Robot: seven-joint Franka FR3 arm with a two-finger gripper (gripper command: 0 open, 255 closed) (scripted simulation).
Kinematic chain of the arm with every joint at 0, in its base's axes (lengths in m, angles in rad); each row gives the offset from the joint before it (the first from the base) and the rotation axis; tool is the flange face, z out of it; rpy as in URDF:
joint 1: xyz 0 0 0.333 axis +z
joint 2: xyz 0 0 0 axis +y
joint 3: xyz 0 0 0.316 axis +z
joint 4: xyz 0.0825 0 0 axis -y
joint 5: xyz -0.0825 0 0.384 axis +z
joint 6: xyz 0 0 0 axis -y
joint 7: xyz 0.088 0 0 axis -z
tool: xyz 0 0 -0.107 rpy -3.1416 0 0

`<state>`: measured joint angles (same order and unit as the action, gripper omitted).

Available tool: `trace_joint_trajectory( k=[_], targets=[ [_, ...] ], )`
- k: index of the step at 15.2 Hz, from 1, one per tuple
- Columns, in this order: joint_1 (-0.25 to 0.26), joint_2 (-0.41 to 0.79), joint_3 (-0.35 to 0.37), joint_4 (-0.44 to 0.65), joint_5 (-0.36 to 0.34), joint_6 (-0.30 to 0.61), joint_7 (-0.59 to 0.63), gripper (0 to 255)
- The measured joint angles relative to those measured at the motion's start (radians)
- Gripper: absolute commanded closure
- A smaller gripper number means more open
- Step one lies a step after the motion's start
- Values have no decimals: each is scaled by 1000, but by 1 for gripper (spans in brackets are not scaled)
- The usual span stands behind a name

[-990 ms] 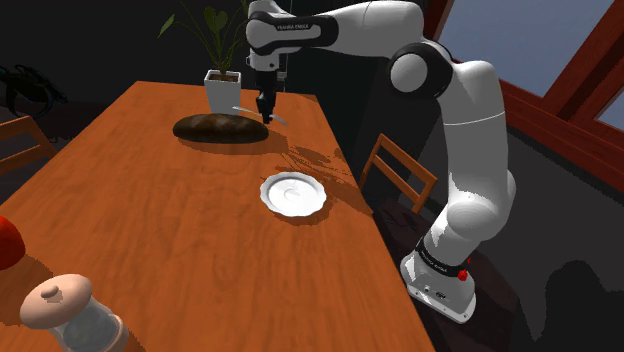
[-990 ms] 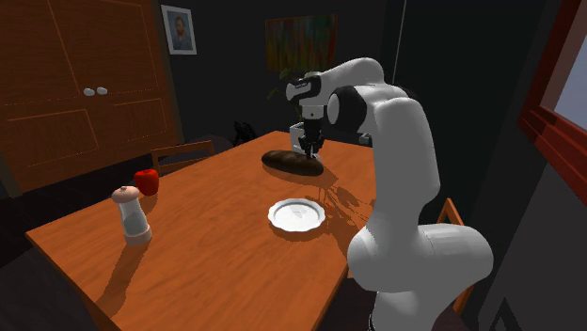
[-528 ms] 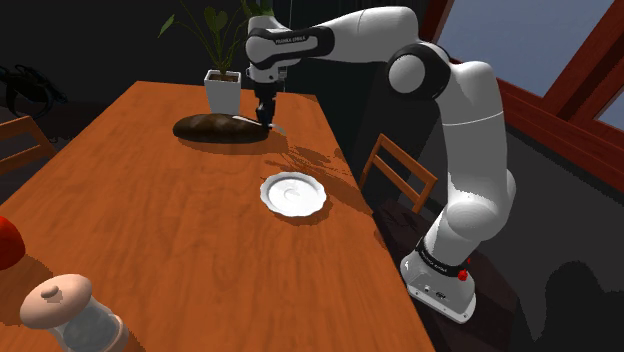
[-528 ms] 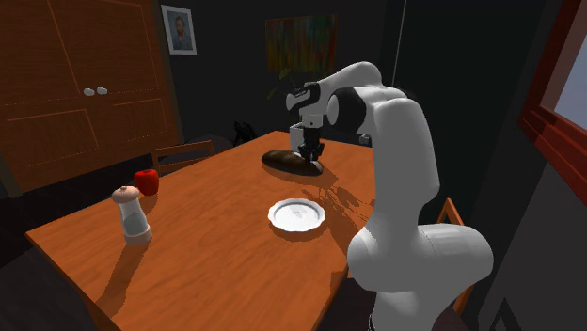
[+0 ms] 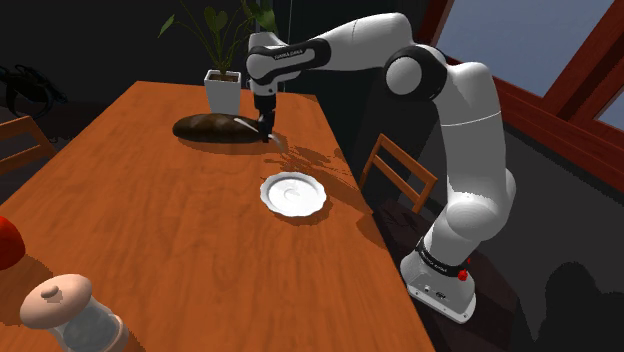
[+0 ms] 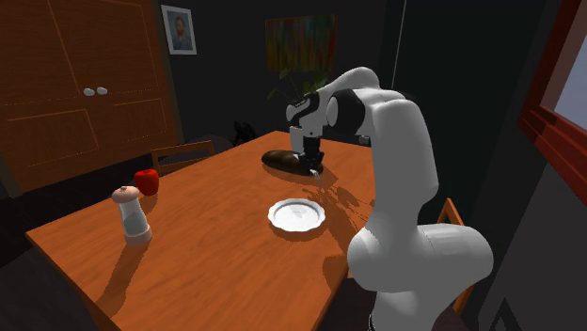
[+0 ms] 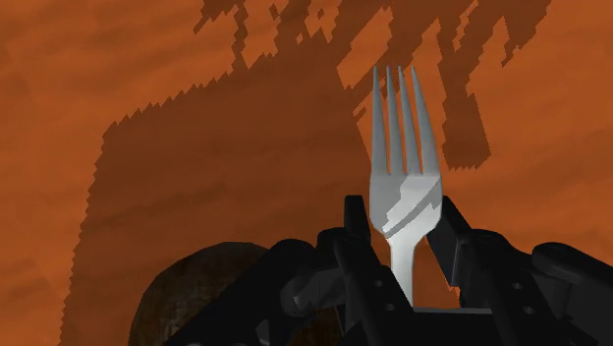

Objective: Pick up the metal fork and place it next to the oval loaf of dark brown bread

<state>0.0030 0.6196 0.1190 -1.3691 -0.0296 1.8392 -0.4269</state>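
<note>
Gripper (image 5: 266, 134) has come down since a second ago and now hangs low over the table (image 5: 180, 230), just beside the loaf's (image 5: 210, 127) end at the shoulder view's right. Fingers are clenched on the fork (image 7: 401, 187) at its neck. Fork lies about level, close above the wood, long axis crosswise to the fingers, tines pointing away from the loaf.

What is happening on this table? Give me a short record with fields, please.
Hand: shut on the fork
Tines: silvery, pointing away from the loaf
Bread: dark oval loaf, right beside the hand
Also on table: white plate, potted plant, shaker
</note>
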Motion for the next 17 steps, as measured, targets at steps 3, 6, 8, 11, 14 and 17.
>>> trace_joint_trajectory(
  k=[3, 6, 8, 11, 14, 17],
  targets=[
    [1, 14, 0, -14, -1, 29, 0, 255],
    [2, 20, 0, -31, -1, 56, -1, 255],
    [3, 27, 0, -26, -2, 58, 0, 255],
    [3, 28, 0, -25, -2, 58, 0, 255],
    [1, 30, -1, -28, -3, 60, 1, 0],
    [0, 32, -2, -29, -3, 61, 1, 0]
  ],
)
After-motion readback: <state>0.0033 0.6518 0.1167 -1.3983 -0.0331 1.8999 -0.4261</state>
